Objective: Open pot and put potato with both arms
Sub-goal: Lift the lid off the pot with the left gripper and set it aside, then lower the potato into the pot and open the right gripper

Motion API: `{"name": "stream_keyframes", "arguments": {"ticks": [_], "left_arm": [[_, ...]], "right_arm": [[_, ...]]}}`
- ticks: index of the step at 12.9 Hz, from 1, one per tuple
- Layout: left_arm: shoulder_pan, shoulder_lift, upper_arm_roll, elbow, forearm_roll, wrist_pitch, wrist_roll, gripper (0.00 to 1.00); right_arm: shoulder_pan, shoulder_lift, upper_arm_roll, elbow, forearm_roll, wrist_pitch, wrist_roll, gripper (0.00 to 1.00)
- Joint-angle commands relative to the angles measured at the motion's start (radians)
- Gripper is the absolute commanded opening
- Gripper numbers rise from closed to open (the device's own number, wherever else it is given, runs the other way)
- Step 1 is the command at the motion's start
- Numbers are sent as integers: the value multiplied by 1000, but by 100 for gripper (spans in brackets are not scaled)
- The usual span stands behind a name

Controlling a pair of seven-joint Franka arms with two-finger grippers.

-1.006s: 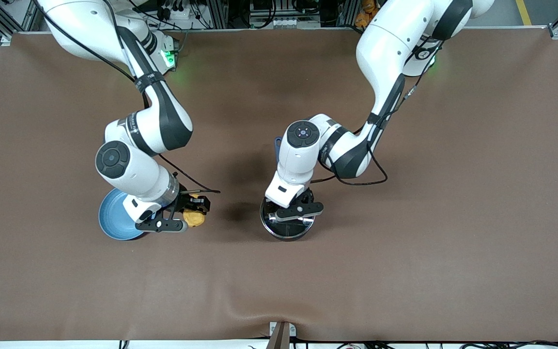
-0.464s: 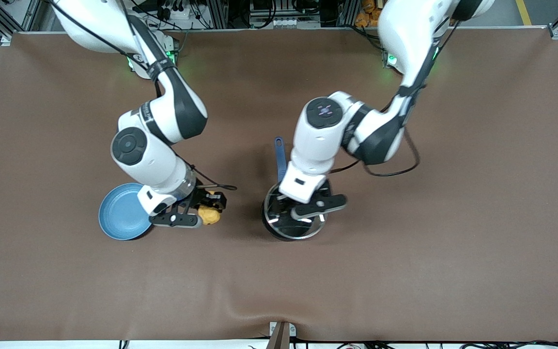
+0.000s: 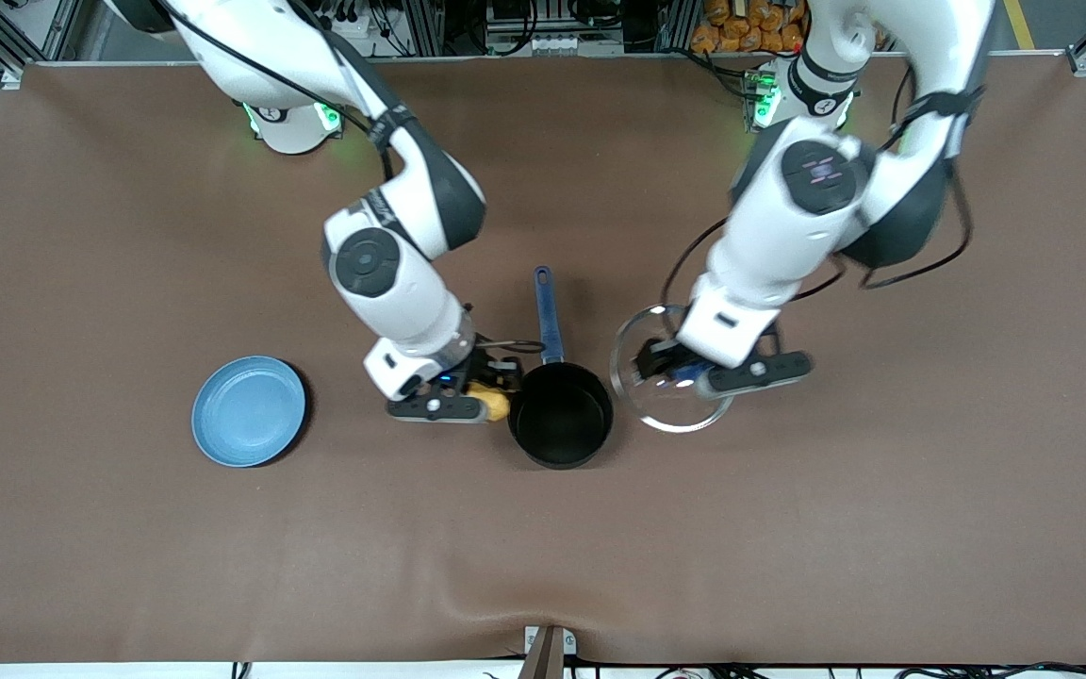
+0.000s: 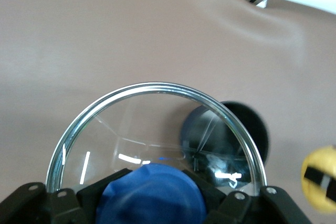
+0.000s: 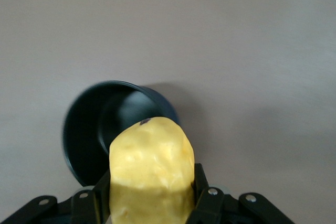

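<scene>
Black and lidless, the pot (image 3: 560, 415) sits on the brown table (image 3: 788, 528) between the two grippers, its blue handle (image 3: 545, 311) pointing toward the robots' bases. Just beside its rim, toward the right arm's end, the right gripper (image 3: 479, 394) is clamped on the potato (image 3: 494, 404) (the yellow lump fills the right wrist view (image 5: 152, 174), the pot's mouth past it). Toward the left arm's end, the left gripper (image 3: 675, 370) grips the blue knob (image 4: 151, 195) of the glass lid (image 3: 670, 370), holding it up over the table beside the pot; a blue plate (image 3: 248, 410) lies well apart past the right gripper.
</scene>
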Motion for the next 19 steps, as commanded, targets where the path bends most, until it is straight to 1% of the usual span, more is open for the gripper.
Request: {"name": "stream_keyframes", "arguments": {"ticks": [1, 3, 4, 6, 8, 9, 10, 12, 15, 17, 19], "left_arm": [[75, -142, -15, -201, -26, 13, 125, 29], [147, -168, -15, -255, -26, 13, 232, 30], [192, -178, -17, -277, -26, 13, 297, 31], [269, -199, -17, -330, -44, 13, 420, 32], [336, -193, -17, -343, -55, 15, 521, 32], [349, -179, -15, -343, -55, 25, 535, 32], [359, -153, -15, -340, -55, 53, 543, 32], [364, -74, -13, -341, -55, 164, 544, 32], [367, 31, -13, -341, -53, 322, 544, 32], [363, 87, -13, -343, -53, 401, 541, 32], [361, 117, -10, -347, -46, 444, 541, 32]], "right_arm": [[44, 92, -14, 56, 0, 89, 17, 0], [72, 151, -15, 66, -2, 187, 13, 0], [81, 175, -17, 79, -2, 206, 11, 0], [95, 233, -17, 140, -26, 206, 10, 0], [109, 280, -18, 190, -49, 208, 13, 0], [118, 299, -21, 204, -51, 208, 13, 0], [124, 315, -23, 220, -58, 209, 13, 0], [127, 341, -23, 226, -83, 227, 13, 0], [138, 375, -23, 237, -88, 263, 13, 0], [141, 390, -26, 246, -92, 266, 13, 0], [149, 399, -32, 247, -98, 271, 14, 0]]}}
